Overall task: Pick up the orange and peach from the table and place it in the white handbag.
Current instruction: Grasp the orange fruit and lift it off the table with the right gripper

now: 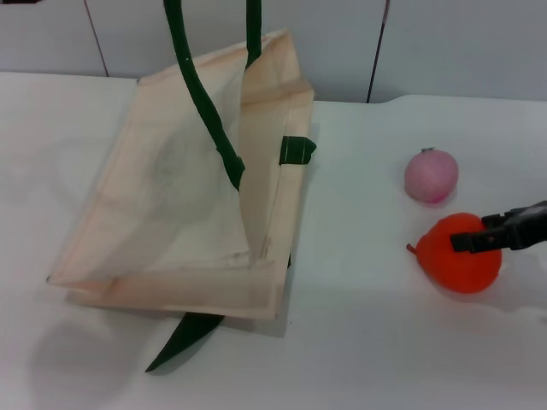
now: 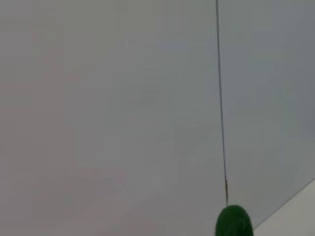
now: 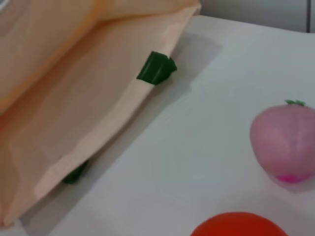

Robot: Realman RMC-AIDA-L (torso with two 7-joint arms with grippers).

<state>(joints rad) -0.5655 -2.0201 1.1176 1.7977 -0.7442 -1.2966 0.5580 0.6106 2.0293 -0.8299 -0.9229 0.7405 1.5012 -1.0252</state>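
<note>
A pale panelled wall [image 1: 427, 43] backs a plain white counter [image 1: 367, 342], bare apart from the task's three things. Largest is the white handbag [image 1: 171, 213], lying toward the robot's left with its upper panel lifted by a dark green handle [image 1: 209, 111] drawn taut upward out of the head view; that pull most likely serves to prop the mouth open for the fruit. The left claw is not visible anywhere: its wrist view shows only wall and a green tip of handle at the edge, but it most likely grips the handle. Well to the right of the bag sits the orange [image 1: 460, 254], pointed end toward the bag, resting on the counter. The right claw [image 1: 504, 232] reaches in from the right edge with a dark finger [image 1: 472, 242] lying across the top of the orange; how wide it stands is not visible, so I cannot tell whether it is pinching yet. Just behind the orange, close but apart, rests the smaller peach [image 1: 431, 175], untouched.
</note>
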